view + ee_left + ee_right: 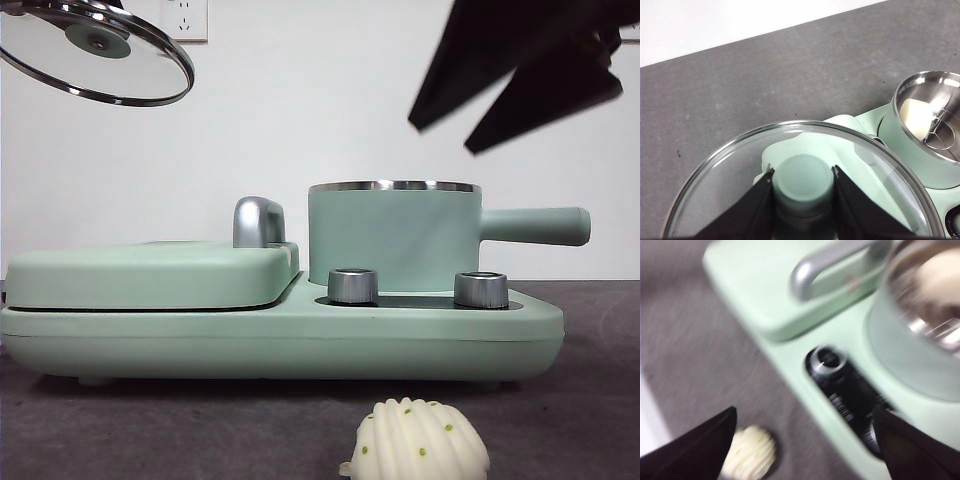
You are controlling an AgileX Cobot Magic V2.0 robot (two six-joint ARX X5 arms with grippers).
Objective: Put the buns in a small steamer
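Note:
The small steamer (pixel 395 235) stands lidless on the mint-green cooker, its handle pointing right. Inside it lies the smooth bun (pixel 916 118) on a wire rack, also visible as a blur in the right wrist view (pixel 940 277). The ridged bun with green dots (pixel 418 446) lies on the table in front of the cooker, and shows in the right wrist view (pixel 751 456) too. My left gripper (pixel 802 184) is shut on the green knob of the glass lid (pixel 98 52), held high at the upper left. My right gripper (pixel 525 85) hangs open above the steamer's handle side, with nothing between its jaws.
A flat lidded griddle (pixel 150 275) with a steel handle (pixel 257 220) fills the cooker's left half. Two steel knobs (pixel 352 285) (pixel 481 289) sit on the cooker's front ledge. Grey table surface (pixel 765 75) spreads around the cooker.

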